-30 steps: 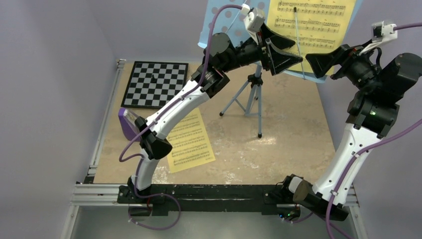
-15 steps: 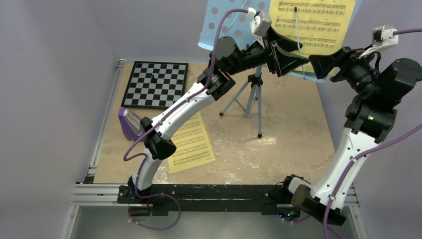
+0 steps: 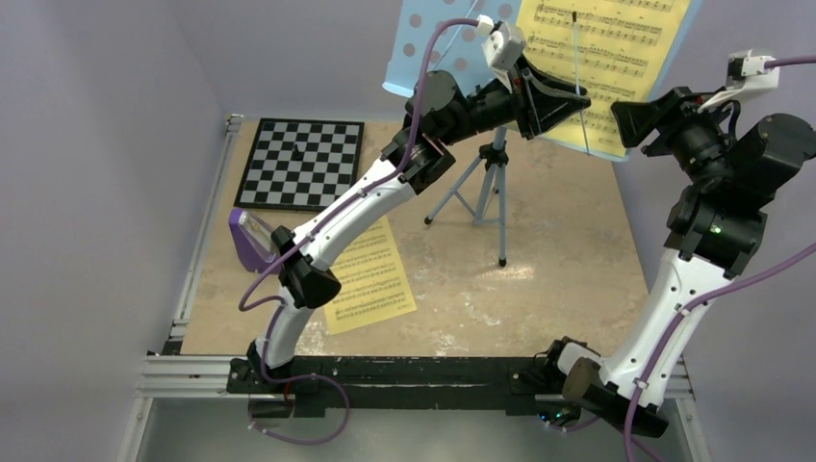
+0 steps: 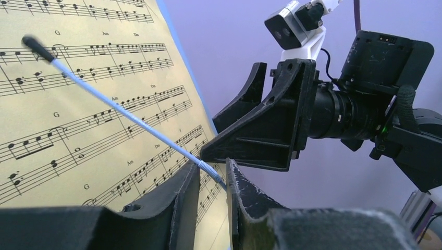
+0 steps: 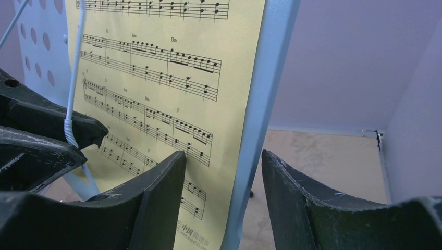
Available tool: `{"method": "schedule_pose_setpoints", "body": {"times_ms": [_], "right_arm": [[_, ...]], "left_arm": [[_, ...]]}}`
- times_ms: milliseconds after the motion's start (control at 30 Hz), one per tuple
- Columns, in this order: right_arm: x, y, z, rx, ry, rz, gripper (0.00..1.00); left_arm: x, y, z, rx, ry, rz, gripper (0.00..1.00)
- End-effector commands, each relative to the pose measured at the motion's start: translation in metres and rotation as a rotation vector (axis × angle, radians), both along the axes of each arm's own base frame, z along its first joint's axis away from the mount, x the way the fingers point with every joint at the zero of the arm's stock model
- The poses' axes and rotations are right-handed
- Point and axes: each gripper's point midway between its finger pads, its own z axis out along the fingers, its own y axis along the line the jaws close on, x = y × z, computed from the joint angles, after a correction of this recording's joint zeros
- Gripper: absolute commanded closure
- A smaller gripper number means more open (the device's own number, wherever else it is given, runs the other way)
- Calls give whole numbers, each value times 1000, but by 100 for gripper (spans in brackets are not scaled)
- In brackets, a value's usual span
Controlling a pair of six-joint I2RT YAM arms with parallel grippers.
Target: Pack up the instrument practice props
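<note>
left end effector (image 4: 212, 166) narrowed around the spring base of the wire page holder (image 4: 120, 112); cannot tell if clenched. right end effector (image 5: 223, 154) released, straddling the right edge of the music stand (image 3: 433, 38) and its yellow sheet (image 5: 156, 78), high above the tabletop (image 3: 558, 260).

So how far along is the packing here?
Nothing looks packed yet. The music stand stands unfolded on its tripod, one yellow sheet on its tray under the blue holder wire. In hand: the left gripper sits around that wire's base, and the right gripper straddles the tray's right edge. Left: a second sheet flat on the table and the purple metronome to its left.
</note>
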Motion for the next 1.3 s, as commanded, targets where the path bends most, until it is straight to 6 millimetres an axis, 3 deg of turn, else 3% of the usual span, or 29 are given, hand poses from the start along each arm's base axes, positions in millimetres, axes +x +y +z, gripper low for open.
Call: {"method": "schedule_pose_setpoints", "body": {"times_ms": [0,100,267,467,633,933,1067,1267], "right_arm": [[5,-11,2,-12,-12,-49,42],[6,-21,1,-12,-2,-115,43],[0,-32,-2,-7,3,-194,53],[-13,-34,-5,-7,2,-240,56],[-22,-39,-6,-4,4,-281,68],[-36,-37,0,-22,-11,-304,94],[-40,-41,0,-25,-9,-339,100],[-56,-46,5,-48,-27,-414,100]], "left_arm": [[-28,26,48,-92,-109,-7,78],[-26,27,47,-90,-99,3,99],[-22,27,47,-89,-90,18,100],[-21,29,49,-94,-86,27,100],[-16,30,47,-93,-75,34,100],[-12,34,50,-100,-70,52,88],[-11,37,52,-106,-70,60,72],[-5,40,51,-102,-62,74,56]]}}
